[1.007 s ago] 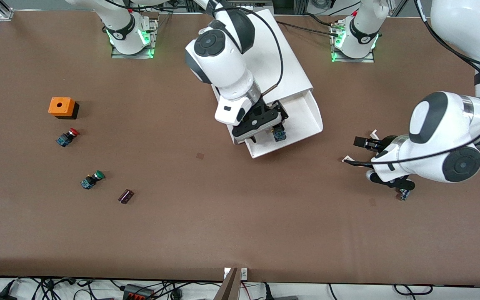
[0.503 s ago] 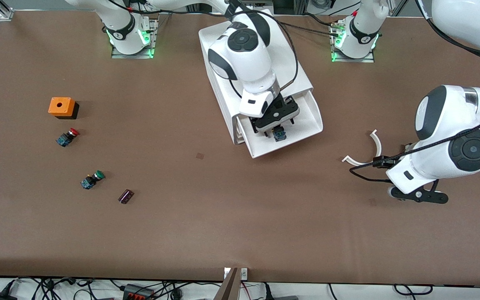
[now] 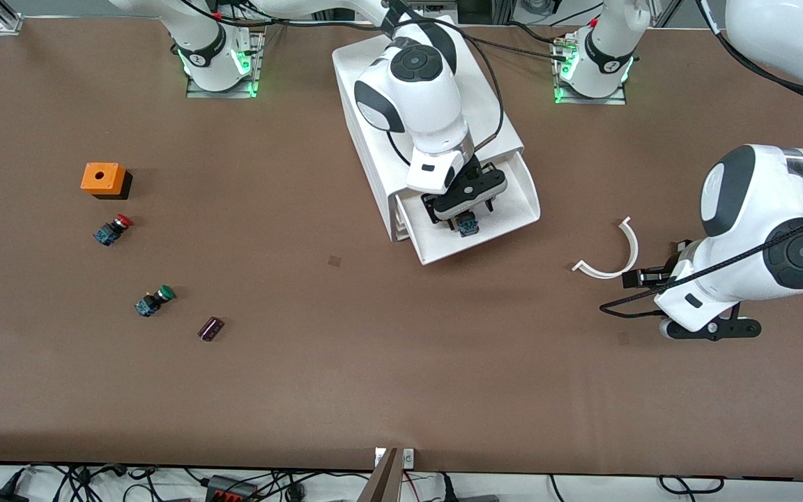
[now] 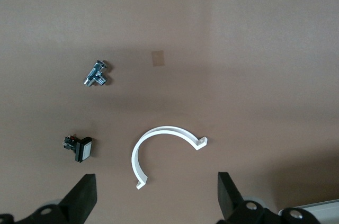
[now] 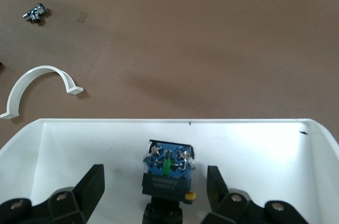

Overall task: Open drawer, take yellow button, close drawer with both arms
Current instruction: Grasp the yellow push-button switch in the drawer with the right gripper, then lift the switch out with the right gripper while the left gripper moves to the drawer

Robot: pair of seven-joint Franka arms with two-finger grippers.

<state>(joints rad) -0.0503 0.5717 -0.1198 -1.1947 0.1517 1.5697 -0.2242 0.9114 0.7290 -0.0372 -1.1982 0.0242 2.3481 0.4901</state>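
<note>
The drawer [image 3: 514, 197] stands pulled out of the white cabinet [image 3: 488, 118] toward the front camera. In it lies the button [image 3: 469, 225], a blue and black body [image 5: 167, 170]; its cap is hidden under the gripper. My right gripper [image 3: 464, 211] is down in the drawer, its open fingers either side of the button [image 5: 154, 175] with a gap on each side. My left gripper [image 3: 705, 328] hangs open over bare table at the left arm's end, holding nothing [image 4: 156, 181].
A white curved piece [image 3: 632, 239] lies on the table beside the left gripper, with a metal fitting [image 4: 96, 73] and a small black part [image 4: 79, 148] close by. An orange box [image 3: 103, 179], a red-capped button [image 3: 113, 229], a green-capped button [image 3: 154, 300] and a dark block [image 3: 210, 328] lie far over on my right side of the table.
The right gripper has come down into the drawer around the button and its fingers have narrowed a little. The left gripper has swung off the white curved piece, which now lies uncovered.
</note>
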